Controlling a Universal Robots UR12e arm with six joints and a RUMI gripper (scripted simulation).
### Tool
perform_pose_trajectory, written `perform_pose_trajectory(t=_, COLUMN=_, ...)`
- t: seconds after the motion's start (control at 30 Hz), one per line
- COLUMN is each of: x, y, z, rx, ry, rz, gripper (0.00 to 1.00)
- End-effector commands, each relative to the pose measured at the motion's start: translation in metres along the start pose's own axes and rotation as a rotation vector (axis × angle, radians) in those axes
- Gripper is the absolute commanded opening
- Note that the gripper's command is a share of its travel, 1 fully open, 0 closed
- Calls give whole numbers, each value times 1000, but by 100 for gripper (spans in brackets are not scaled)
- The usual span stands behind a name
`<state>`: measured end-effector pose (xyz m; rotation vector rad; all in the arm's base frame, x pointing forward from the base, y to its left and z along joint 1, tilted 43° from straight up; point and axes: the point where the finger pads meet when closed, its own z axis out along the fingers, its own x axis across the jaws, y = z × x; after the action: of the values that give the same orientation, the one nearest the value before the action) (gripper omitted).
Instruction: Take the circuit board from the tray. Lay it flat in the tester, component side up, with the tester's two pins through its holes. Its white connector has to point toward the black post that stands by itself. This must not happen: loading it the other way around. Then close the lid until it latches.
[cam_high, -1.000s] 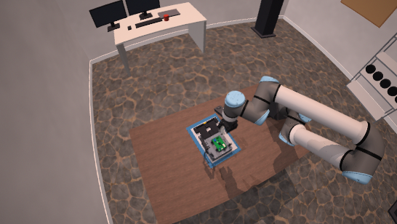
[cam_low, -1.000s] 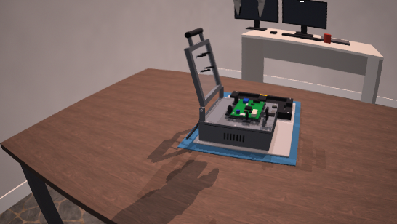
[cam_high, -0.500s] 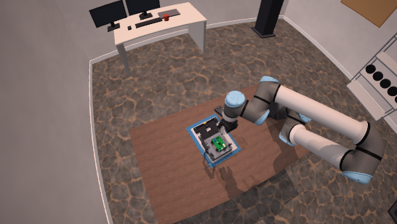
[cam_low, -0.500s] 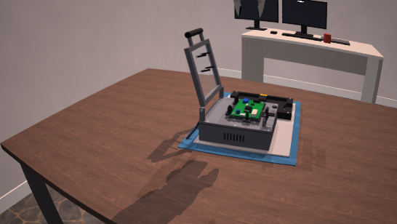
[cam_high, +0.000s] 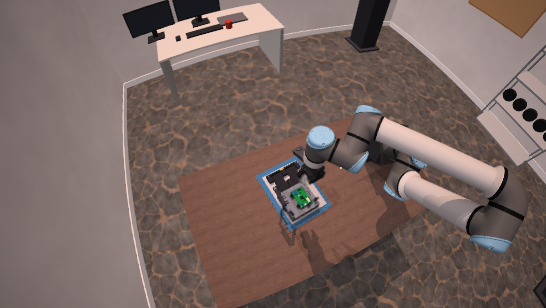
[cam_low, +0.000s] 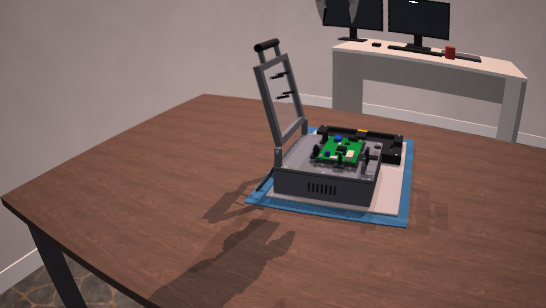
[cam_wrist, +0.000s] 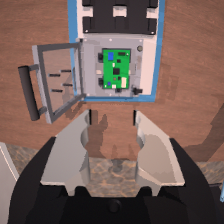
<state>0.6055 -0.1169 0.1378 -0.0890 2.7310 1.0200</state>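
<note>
The green circuit board (cam_high: 301, 198) (cam_low: 341, 142) (cam_wrist: 116, 62) lies flat, component side up, in the grey tester (cam_low: 295, 182) (cam_wrist: 91, 65). Its white connector (cam_low: 350, 155) (cam_wrist: 123, 81) is at the board's near end in the wrist view, by a small black post (cam_wrist: 118, 90) at that edge. The pins in the holes are too small to make out. The lid (cam_low: 268, 105) (cam_wrist: 42, 82) stands open, its black handle (cam_low: 267, 45) (cam_wrist: 28, 92) away from the board. My gripper (cam_low: 338, 21) (cam_wrist: 112, 110) is above the table, partly open with nothing between its fingers.
The black tray (cam_low: 393, 150) (cam_wrist: 95, 25) sits behind the tester, with no board in it. Both stand on a white and blue mat (cam_low: 409, 175) (cam_wrist: 159, 50). The open lid rises at one side of the tester. A desk (cam_high: 250, 20) with monitors stands beyond the table.
</note>
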Motion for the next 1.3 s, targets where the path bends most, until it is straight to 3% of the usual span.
perform_pose_trajectory(t=0.0, x=-18, y=0, z=-1, rx=1, ry=-1, rz=0, gripper=30)
perform_pose_trajectory(t=0.73, x=-122, y=1, z=-1, rx=1, ry=-1, rz=0, gripper=30)
perform_pose_trajectory(t=1.27, x=-136, y=1, z=-1, rx=1, ry=-1, rz=0, gripper=30)
